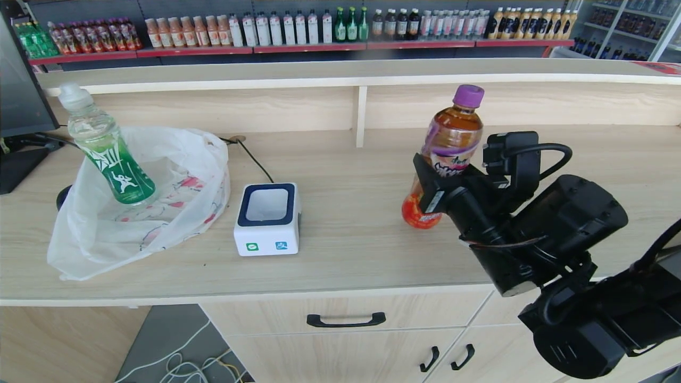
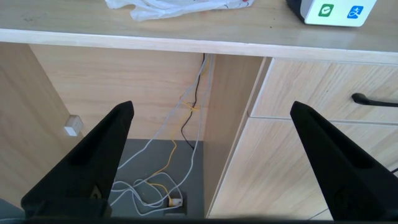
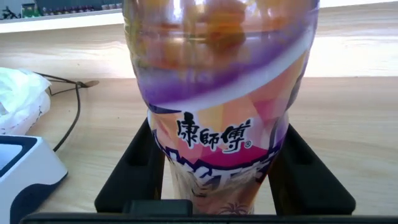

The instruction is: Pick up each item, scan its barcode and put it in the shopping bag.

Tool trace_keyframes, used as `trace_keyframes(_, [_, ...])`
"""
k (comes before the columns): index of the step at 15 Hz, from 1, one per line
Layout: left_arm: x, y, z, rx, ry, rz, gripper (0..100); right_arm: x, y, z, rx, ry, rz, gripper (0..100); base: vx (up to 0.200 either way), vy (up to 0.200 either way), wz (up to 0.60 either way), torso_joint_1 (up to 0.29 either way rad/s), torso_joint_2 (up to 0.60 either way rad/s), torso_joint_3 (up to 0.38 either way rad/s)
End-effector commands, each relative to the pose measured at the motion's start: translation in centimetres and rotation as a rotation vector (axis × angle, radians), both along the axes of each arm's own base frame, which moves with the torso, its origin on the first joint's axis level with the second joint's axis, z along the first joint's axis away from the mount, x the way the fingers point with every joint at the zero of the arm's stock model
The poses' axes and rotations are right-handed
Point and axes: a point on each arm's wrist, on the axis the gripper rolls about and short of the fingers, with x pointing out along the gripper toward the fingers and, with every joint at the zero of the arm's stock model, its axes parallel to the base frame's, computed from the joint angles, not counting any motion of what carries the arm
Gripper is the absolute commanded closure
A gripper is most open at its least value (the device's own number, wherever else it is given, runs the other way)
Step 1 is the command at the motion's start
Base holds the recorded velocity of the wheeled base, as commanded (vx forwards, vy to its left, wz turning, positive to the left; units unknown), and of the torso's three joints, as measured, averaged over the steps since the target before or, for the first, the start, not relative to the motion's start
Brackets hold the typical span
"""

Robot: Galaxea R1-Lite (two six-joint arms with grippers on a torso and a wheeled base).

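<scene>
Gripping the tea bottle (image 1: 453,133) low on its label, the right gripper (image 1: 432,183) had its fingers (image 3: 134,171) clamped on either side of the body. That hold left the purple cap and most of the label free. The bottle stood near upright, leaning slightly, over the counter (image 1: 362,250) well to the right of the scanner (image 1: 266,218). Whether its base touched the wood could not be told. Such a side grip probably suited the step in hand, since the label could be carried across and turned toward the scanner's window, which faced upward.

The scanner sat between the tea bottle and the bag (image 1: 101,234), so the path from pick to scan to drop likely ran in one line leftward. The bag lay slumped open on the counter's left part, and a green bottle (image 1: 109,154) leaned inside it, so one item seemed already done.

The left gripper (image 2: 211,165) hung higher than the counter's edge, facing the cabinet front. Its fingers (image 2: 93,168) were wide apart and held nothing, apparently kept out of the way.
</scene>
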Motion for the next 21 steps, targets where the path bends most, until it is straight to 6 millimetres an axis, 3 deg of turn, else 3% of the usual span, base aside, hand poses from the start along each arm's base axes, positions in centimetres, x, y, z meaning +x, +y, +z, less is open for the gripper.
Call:
trace_keyframes(1, [0.0,0.0,0.0,0.0,-0.001,0.0,0,-1.1,-0.6,0.9,0.011,-0.017,0.004,100,0.0,0.0,0.0,0.0,0.0,0.0])
trace_keyframes(7, [0.0,0.0,0.0,0.0,-0.001,0.0,0,-6.3,-2.8,1.8,-0.007,-0.018,0.048,100,0.0,0.0,0.0,0.0,0.0,0.0])
trace_keyframes(14, [0.0,0.0,0.0,0.0,-0.001,0.0,0,-14.2,-8.1,-0.5,-0.123,0.023,0.082,100,0.0,0.0,0.0,0.0,0.0,0.0])
trace_keyframes(21, [0.0,0.0,0.0,0.0,-0.001,0.0,0,-16.2,-6.9,-0.1,-0.281,-0.07,0.142,100,0.0,0.0,0.0,0.0,0.0,0.0])
